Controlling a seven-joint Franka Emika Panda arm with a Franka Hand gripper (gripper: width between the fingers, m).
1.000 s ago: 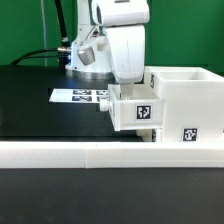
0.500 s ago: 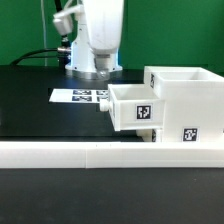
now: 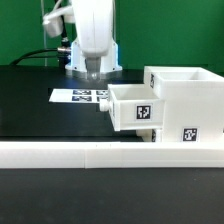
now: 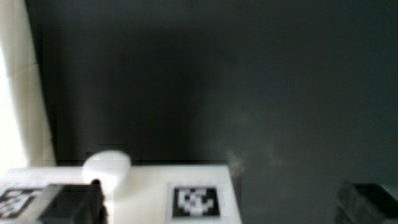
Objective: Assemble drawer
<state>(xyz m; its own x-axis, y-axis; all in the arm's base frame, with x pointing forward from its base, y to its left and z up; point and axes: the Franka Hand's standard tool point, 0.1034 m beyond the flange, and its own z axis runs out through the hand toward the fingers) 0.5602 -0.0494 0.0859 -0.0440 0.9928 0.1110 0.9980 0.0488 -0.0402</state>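
The white drawer shell [image 3: 186,104] stands at the exterior view's right, with a tag low on its front. One small white tray [image 3: 134,108] with a tag sticks out of the shell toward the exterior view's left. A second tray does not show as a separate part. My gripper [image 3: 93,69] hangs above the table in front of the marker board, left of the tray and clear of it. In the wrist view my gripper [image 4: 222,206] is open and empty, with its dark fingertips [image 4: 71,205] at the bottom of the view.
The marker board [image 3: 82,96] lies flat on the black table. A long low white rail [image 3: 90,154] runs along the front edge. A white strip [image 4: 15,90] borders the wrist view.
My arm has moved from above the tray toward the exterior view's left and away from it. The tray and shell have stayed put.
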